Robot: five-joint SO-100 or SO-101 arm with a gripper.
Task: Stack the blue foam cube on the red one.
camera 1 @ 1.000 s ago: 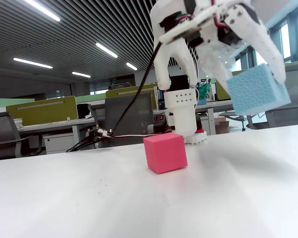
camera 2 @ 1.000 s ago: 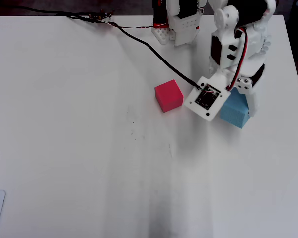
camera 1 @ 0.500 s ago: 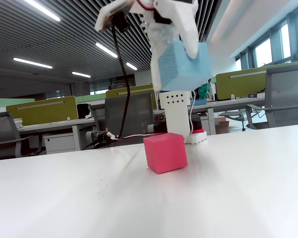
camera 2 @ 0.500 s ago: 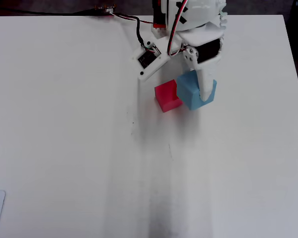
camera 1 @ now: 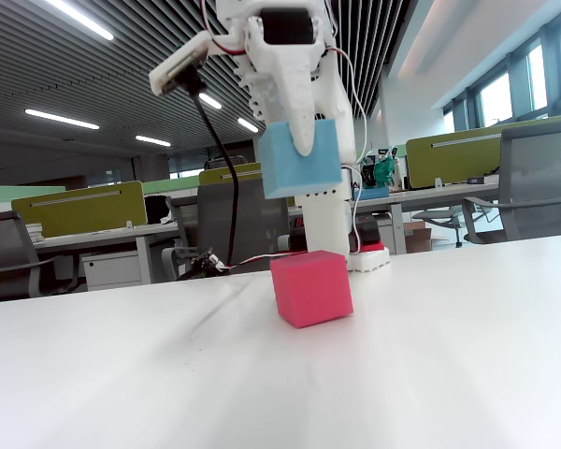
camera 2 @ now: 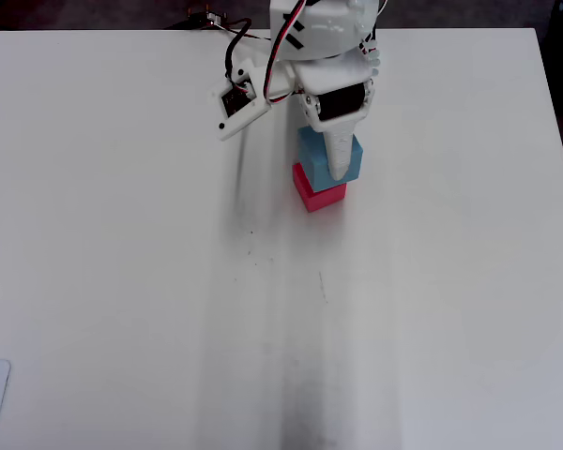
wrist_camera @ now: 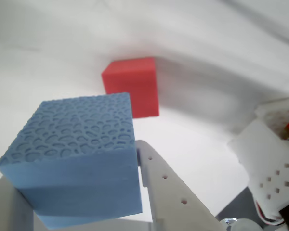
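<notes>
My gripper (wrist_camera: 82, 195) is shut on the blue foam cube (wrist_camera: 77, 159) and holds it in the air, one grey finger (wrist_camera: 164, 192) pressed on each side. The red cube (wrist_camera: 135, 86) rests on the white table beyond it. In the fixed view the blue cube (camera 1: 282, 170) hangs in the gripper (camera 1: 302, 154) clear above the red cube (camera 1: 310, 288), slightly to its left, with a gap between them. In the overhead view the blue cube (camera 2: 310, 152) partly overlaps the far side of the red cube (camera 2: 311, 194) under the gripper (camera 2: 336, 164).
The white table (camera 2: 122, 234) spreads wide around the cubes. The arm's white base column (camera 1: 325, 224) stands just behind the red cube. A camera module (camera 2: 239, 101) and cables hang off the arm's right side. Office chairs and desks stand beyond the table.
</notes>
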